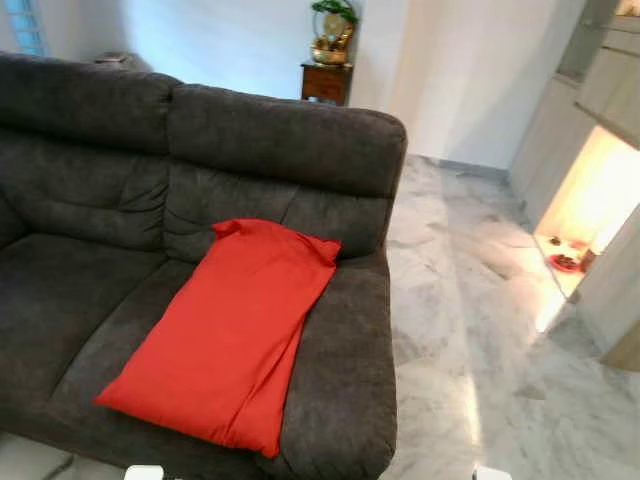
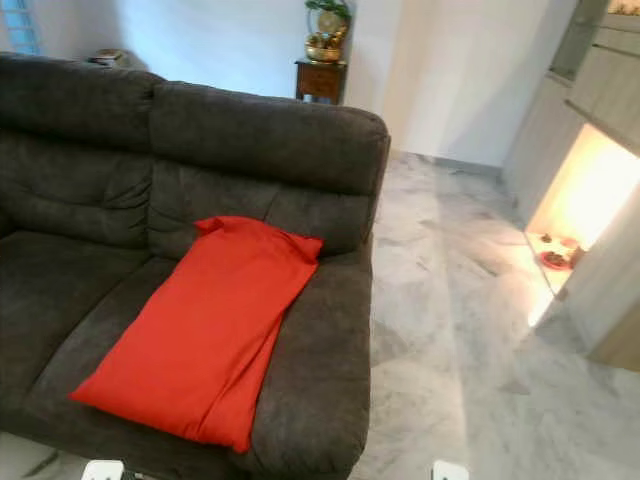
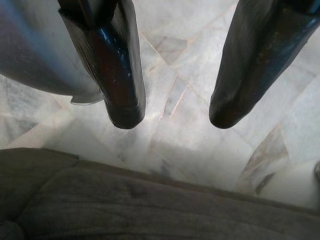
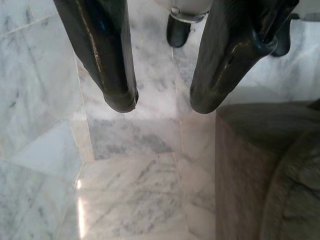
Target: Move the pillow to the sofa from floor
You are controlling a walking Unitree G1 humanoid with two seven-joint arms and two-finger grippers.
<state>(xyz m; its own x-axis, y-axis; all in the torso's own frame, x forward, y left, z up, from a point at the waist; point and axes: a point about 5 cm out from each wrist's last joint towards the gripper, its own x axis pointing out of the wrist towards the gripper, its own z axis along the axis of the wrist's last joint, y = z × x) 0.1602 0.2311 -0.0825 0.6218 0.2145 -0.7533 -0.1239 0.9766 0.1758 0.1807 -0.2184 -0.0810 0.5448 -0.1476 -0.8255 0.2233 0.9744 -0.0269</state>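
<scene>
Pillow: the red pillow (image 1: 228, 336) lies flat on the right seat of the sofa (image 1: 90, 190), its far end against the backrest and its near end close to the front edge of the seat. One long side leans on the right armrest (image 1: 345, 370).
Why so: it looks laid down, not thrown, since the seat carries its whole length and the backrest and the armrest stop it from sliding. I judge that the move to the sofa is done.
Left pincer: the left pincer (image 3: 170, 112) hangs above the marble floor (image 3: 190, 65) beside a dark sofa edge. Its two black fingers stand wide apart and hold nothing.
Right pincer: the right pincer (image 4: 162, 102) also points down at the floor next to the sofa's side, its fingers apart and empty.
Why low: both arms seem lowered and idle because nothing is left to carry.
Head views give: the pillow, the whole sofa, a small wooden cabinet (image 1: 326, 82) with a plant on it, and a lit niche (image 1: 590, 215) on the right.
Wrist views give: the spread of the fingers and the floor tiles close up, which the head views cannot tell.
</scene>
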